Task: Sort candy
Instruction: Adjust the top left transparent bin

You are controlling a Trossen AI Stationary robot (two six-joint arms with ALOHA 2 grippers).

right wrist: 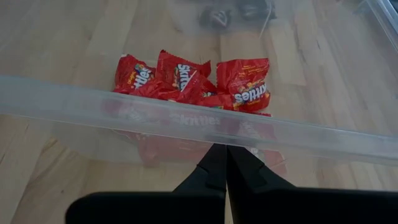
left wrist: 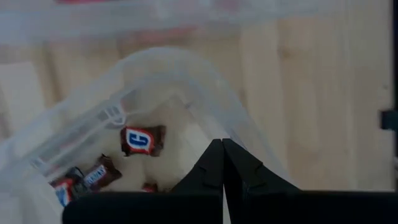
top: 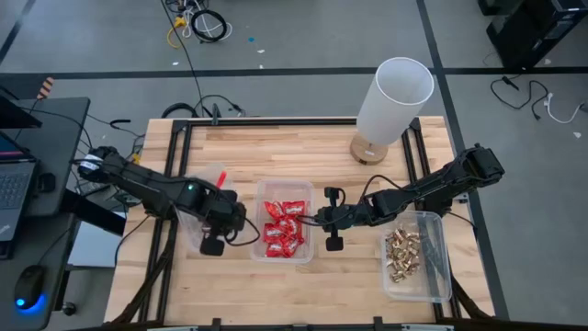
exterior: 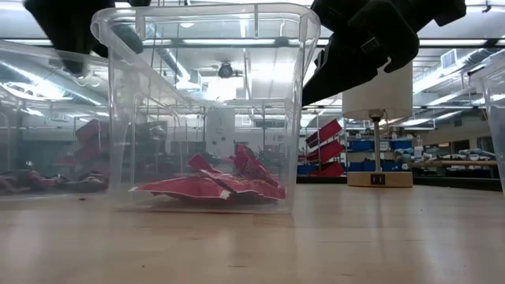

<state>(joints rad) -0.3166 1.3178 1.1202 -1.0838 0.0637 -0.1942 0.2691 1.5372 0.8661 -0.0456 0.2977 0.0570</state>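
Three clear bins stand in a row on the wooden table. The left bin (left wrist: pixel 74 118) holds dark mini bars (left wrist: pixel 142 140). Red packets (top: pixel 283 225) fill the middle bin (top: pixel 312 188), and they also show in the right wrist view (right wrist: pixel 186 78). Gold-foil pieces (top: pixel 402 253) lie in the right bin (top: pixel 439 267). My left gripper (top: pixel 237 221) hangs shut and pointing down over the left bin's right wall, its tips (left wrist: pixel 222 149) holding nothing. My right gripper (top: pixel 317 219) is shut and slants down just outside the middle bin's right rim (right wrist: pixel 186 115), with nothing between its fingers (right wrist: pixel 225 152).
A white cylinder on a round wooden base (top: pixel 390 101) stands at the far right of the table. Bare wood lies along the near edge (top: pixel 276 294) and at the far middle (top: pixel 276 147). A desk with a laptop and mouse (top: pixel 28 211) stands left of the table.
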